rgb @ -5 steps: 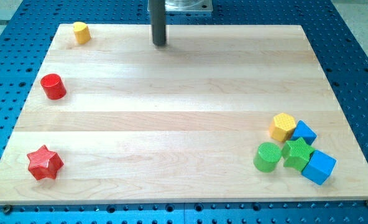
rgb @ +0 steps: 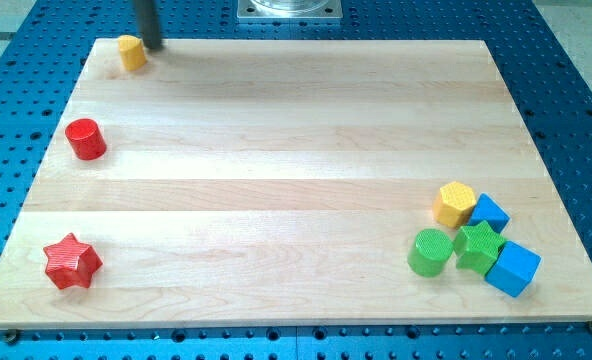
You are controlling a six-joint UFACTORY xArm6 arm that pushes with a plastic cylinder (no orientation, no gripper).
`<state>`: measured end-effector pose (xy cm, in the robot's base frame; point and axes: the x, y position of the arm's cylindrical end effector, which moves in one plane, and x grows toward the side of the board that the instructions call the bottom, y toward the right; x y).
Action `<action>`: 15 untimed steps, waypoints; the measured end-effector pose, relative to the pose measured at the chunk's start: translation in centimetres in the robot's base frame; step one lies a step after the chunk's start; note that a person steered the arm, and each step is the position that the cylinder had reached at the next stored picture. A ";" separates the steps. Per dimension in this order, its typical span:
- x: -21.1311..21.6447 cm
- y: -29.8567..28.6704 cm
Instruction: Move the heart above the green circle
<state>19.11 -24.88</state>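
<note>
- My tip (rgb: 151,46) sits at the far top-left corner of the wooden board (rgb: 276,180), just right of the yellow heart (rgb: 130,52) and very close to it; whether they touch I cannot tell.
- There is no gripper on this arm, only the dark rod, and it has hold of nothing.
- The yellow heart lies at the top-left corner of the board, well apart from the green circle (rgb: 430,251).
- The green circle stands near the board's bottom-right corner, at the left of a tight cluster.
- Just right of the green circle is a green star (rgb: 478,246), and beyond that a blue cube (rgb: 513,268).
- Above the green circle sits a yellow hexagon (rgb: 455,203), with a smaller blue block (rgb: 489,212) beside it on the right.
- Far left of the green circle, a red star (rgb: 72,262) lies near the board's bottom-left corner.
- A red cylinder (rgb: 86,139) stands on the board's left edge, between the red star and the heart.
</note>
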 end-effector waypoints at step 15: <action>7.0 15.5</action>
<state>26.15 -9.39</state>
